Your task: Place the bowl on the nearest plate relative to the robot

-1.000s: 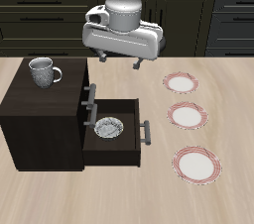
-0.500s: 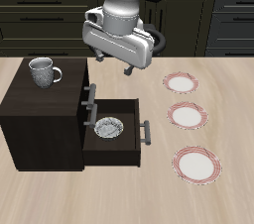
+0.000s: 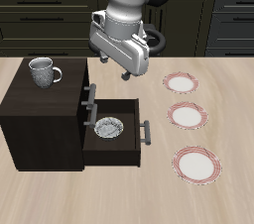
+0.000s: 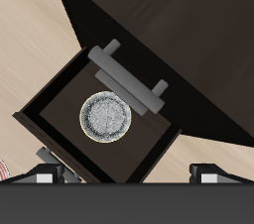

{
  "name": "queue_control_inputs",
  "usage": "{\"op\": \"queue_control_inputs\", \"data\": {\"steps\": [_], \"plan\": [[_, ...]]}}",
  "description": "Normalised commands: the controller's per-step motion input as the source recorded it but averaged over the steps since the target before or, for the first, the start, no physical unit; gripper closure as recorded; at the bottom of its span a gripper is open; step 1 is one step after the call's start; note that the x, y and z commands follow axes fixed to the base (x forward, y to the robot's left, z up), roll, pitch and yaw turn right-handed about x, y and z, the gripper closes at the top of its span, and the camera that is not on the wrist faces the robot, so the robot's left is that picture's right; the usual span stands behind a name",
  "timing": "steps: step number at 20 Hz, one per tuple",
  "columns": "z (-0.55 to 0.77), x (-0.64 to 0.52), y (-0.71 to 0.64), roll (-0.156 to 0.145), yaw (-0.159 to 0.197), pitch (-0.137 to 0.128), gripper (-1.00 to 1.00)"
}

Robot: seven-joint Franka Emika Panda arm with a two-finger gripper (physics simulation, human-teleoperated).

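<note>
Bowl, small, round, white-grey with dark speckling (image 3: 108,127), lies flat inside the open drawer (image 3: 131,147) of the dark wooden cabinet (image 3: 40,119), with no contact from the robot. The two-finger gripper (image 3: 118,70) hangs well above it and farther back, fingers spread and empty. The coming move is judged a descent toward the bowl; a round bowl has no long axis.

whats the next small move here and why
Probably lower the gripper straight toward the bowl, staying open. The bowl lies in the open drawer of the dark cabinet, nothing is held, and the wrist view shows the bowl almost beneath the fingers, so descent comes before any carry to the plate.
</note>
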Motion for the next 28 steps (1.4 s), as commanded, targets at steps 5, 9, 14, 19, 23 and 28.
{"op": "queue_control_inputs", "data": {"steps": [5,9,14,19,23,28], "plan": [[-0.08,0.00,-0.09,-0.017,-0.170,0.018,-1.00],[-0.07,0.04,0.02,0.004,-0.166,-0.006,-1.00],[-0.15,0.07,0.13,0.004,-0.056,0.010,-1.00],[-0.14,0.03,0.12,-0.004,-0.006,0.010,-1.00],[-0.18,0.12,0.12,0.017,0.002,0.017,-1.00],[-0.24,0.08,0.05,0.009,-0.014,0.002,-1.00]]}}
